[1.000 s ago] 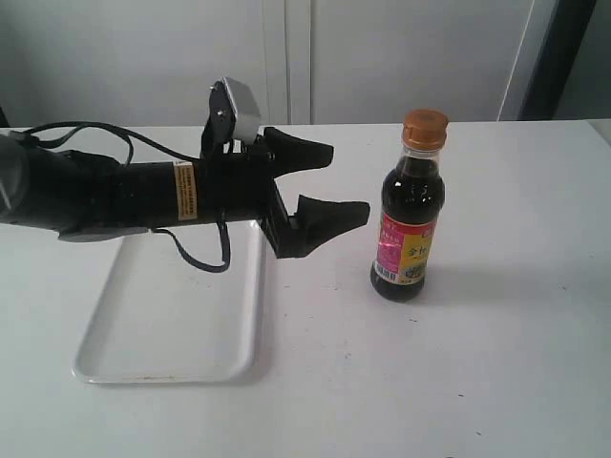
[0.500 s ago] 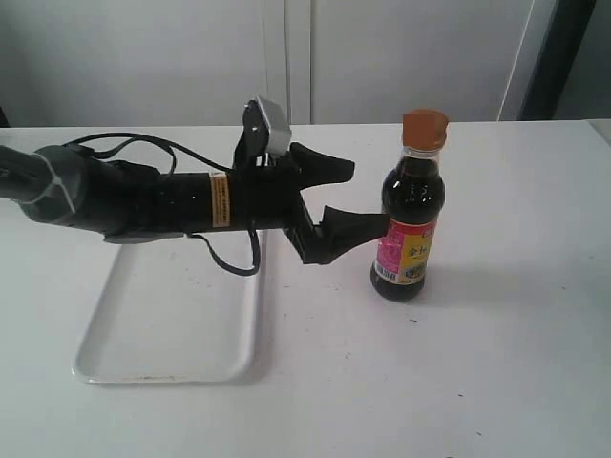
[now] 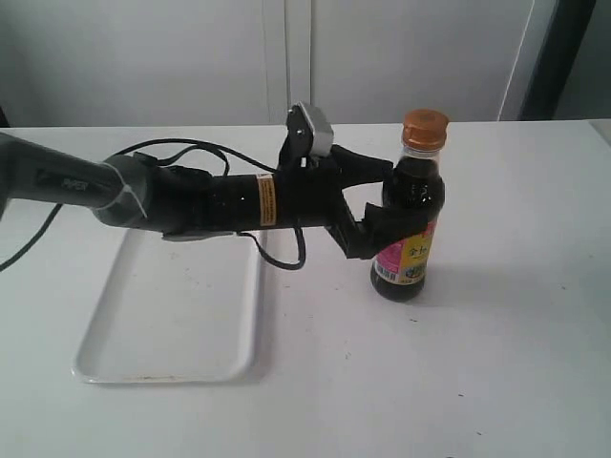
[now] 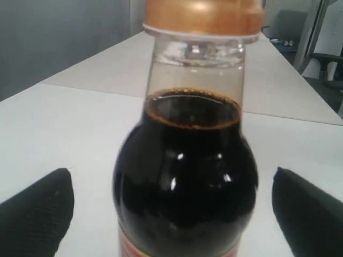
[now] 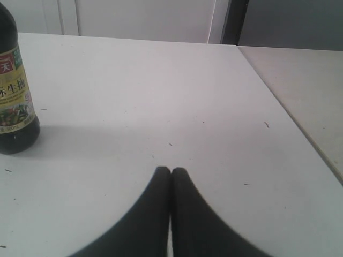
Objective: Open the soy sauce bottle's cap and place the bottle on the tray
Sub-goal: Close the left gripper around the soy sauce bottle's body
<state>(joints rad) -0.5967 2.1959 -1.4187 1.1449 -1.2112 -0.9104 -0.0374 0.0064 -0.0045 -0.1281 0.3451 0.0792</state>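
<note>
White tabletop [image 3: 496, 382], bottle about to be gripped

Nearest lies the tray [image 3: 162, 324], low-rimmed, at the near left; the soy sauce bottle [image 3: 409, 215] stands upright to its right, apart from it, with bare tabletop all round on its right side. The left gripper [image 3: 382, 196] reaches in from the left with its fingers [image 4: 37, 209] spread, one either side of the bottle's dark shoulder, not yet pressing. Closing squarely on the round body below the neck should steady it (a grip too high could tip it). The cap [image 3: 424, 126] sits shut on top, clear for the other arm. The right gripper [image 5: 170, 176] waits off to the right, fingers pressed together, holding nothing.
</note>
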